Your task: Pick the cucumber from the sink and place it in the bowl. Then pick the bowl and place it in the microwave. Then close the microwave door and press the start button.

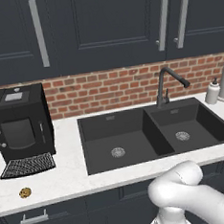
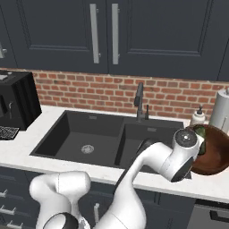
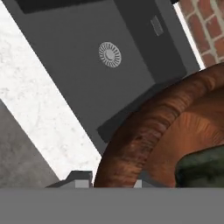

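The reddish-brown bowl [image 2: 214, 154] is at the right end of the counter, just past the sink [image 2: 76, 129]. The dark green cucumber [image 2: 200, 133] lies inside it, also showing as a dark lump [image 3: 203, 168] in the hand view. My gripper [image 3: 111, 179] is shut on the bowl's near rim [image 3: 131, 148], one fingertip on each side of the wall. Below the bowl, the right basin with its silver drain [image 3: 109, 54] is in view. The microwave and its door are out of view.
A black coffee machine [image 1: 21, 122] stands at the left of the counter with a cookie [image 1: 25, 192] in front of it. The black faucet [image 1: 166, 82] rises behind the sink. A soap dispenser [image 2: 198, 117] and a paper towel roll [image 2: 222, 112] stand behind the bowl.
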